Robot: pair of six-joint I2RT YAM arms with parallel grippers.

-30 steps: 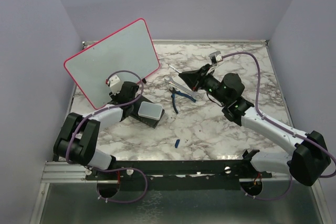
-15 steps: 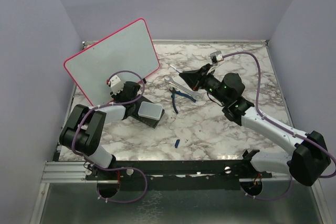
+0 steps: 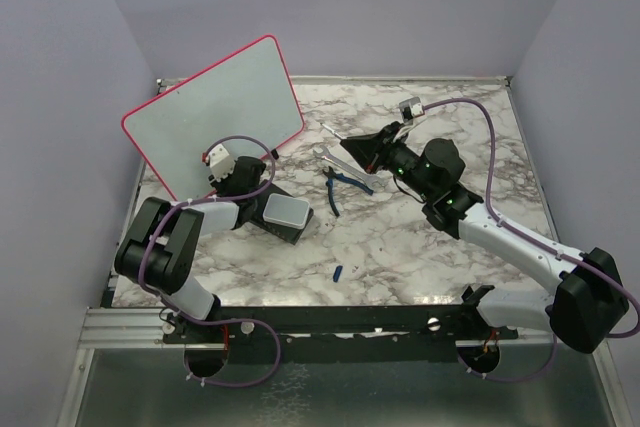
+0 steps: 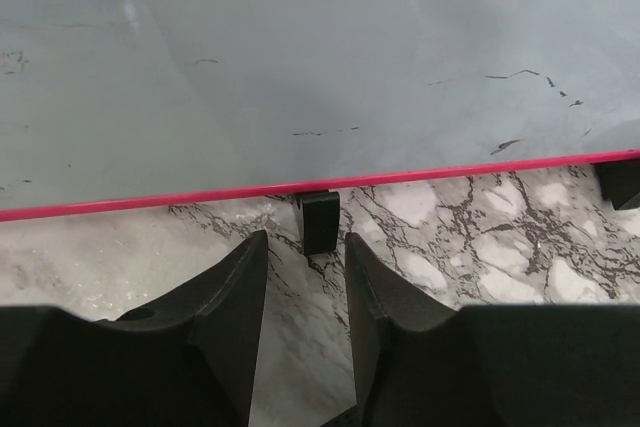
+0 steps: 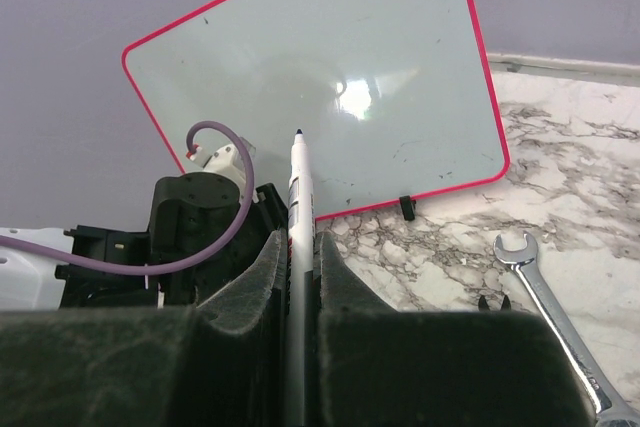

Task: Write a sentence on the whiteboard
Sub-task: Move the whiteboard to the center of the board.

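Observation:
The whiteboard [image 3: 215,112] leans upright at the back left, red-pink framed, on small black feet. It fills the top of the left wrist view [image 4: 320,57] and shows in the right wrist view [image 5: 330,87]. No blue sentence shows on it, only faint dark specks. My left gripper [image 3: 228,175] is open and empty [image 4: 305,242], low on the table just in front of one board foot [image 4: 320,222]. My right gripper [image 3: 365,147] is shut [image 5: 298,247] on a white marker [image 5: 298,207], tip pointing toward the board, well short of it.
A dark block with a grey-white pad [image 3: 285,212] lies beside my left wrist. A silver wrench [image 3: 340,162] and blue-handled pliers [image 3: 345,185] lie mid-table below the right gripper. A small blue cap [image 3: 338,272] lies near the front. Purple walls enclose the marble table.
My left arm's elbow has swung inward and up while its gripper stayed at the board's foot. The right arm with the marker has hardly moved.

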